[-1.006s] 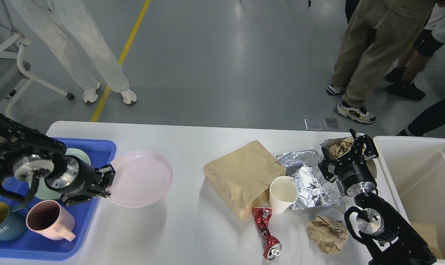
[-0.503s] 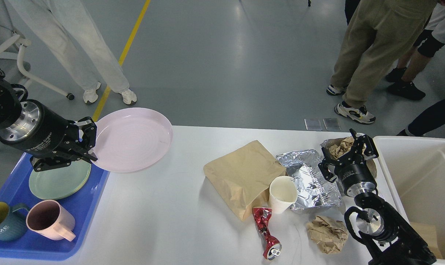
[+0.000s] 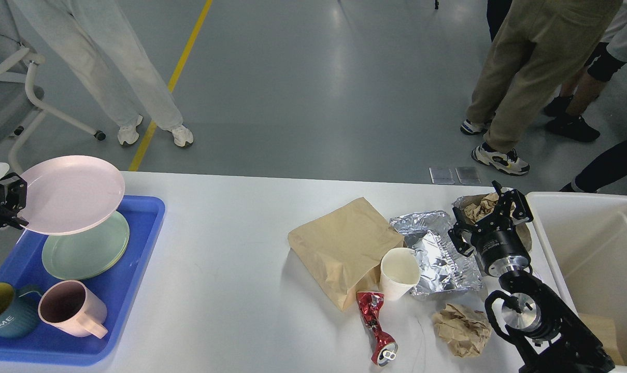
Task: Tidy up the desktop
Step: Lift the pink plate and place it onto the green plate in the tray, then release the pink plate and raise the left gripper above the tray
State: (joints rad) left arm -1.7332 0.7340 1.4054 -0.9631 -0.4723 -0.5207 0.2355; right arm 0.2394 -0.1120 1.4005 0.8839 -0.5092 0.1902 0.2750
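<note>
The white desktop carries dishes at the left and rubbish at the right. My left gripper, at the far left edge, is shut on the left rim of a pink plate. It holds the plate tilted above the green plates in the blue tray. My right gripper stands open at the back right, its fingers in the air in front of and above a crumpled brown paper that lies on foil.
A pink mug and a teal mug stand in the tray. A brown paper bag, white paper cup, crumpled foil, crushed red can and paper ball lie mid-right. A white bin stands at the right edge. People stand beyond the table.
My left gripper lifted the pink plate off the desktop and carried it left, so it now hangs over the green plates in the tray. My right arm has not moved.
</note>
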